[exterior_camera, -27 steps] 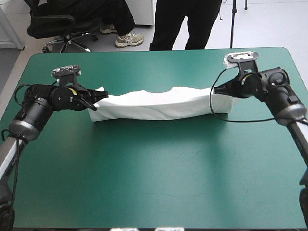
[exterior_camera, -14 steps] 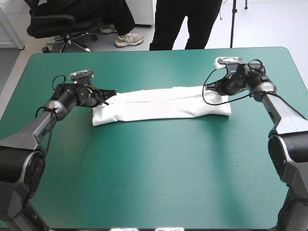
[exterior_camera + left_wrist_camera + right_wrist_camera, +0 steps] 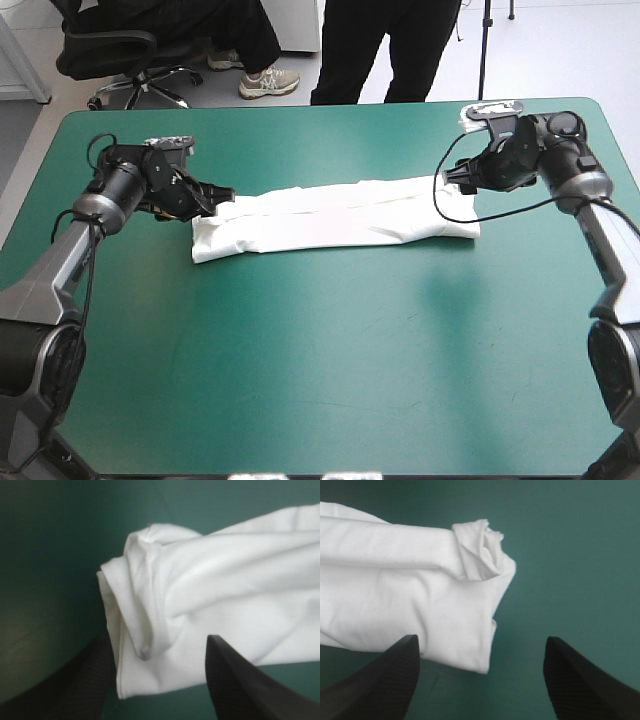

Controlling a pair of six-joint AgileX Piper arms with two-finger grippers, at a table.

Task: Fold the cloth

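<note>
The white T-shirt (image 3: 335, 215) lies on the teal-green cover as a long folded band, running left to right across the far half of the table. My left gripper (image 3: 222, 197) is at its left end, open; in the left wrist view the black fingers (image 3: 95, 675) stand apart on either side of the rolled end of the T-shirt (image 3: 210, 590). My right gripper (image 3: 452, 180) hovers at the right end, also open. In the right wrist view the T-shirt (image 3: 410, 595) ends ahead of the right gripper (image 3: 481, 642), its corner curled, nothing between the fingers.
A wide stretch of teal-green cover (image 3: 330, 350) runs from the T-shirt to the near edge. The table's far edge is a short way beyond both grippers.
Both grippers have opened and let go of the T-shirt's ends. Earlier the band was held stretched between them; it now rests on the table.
</note>
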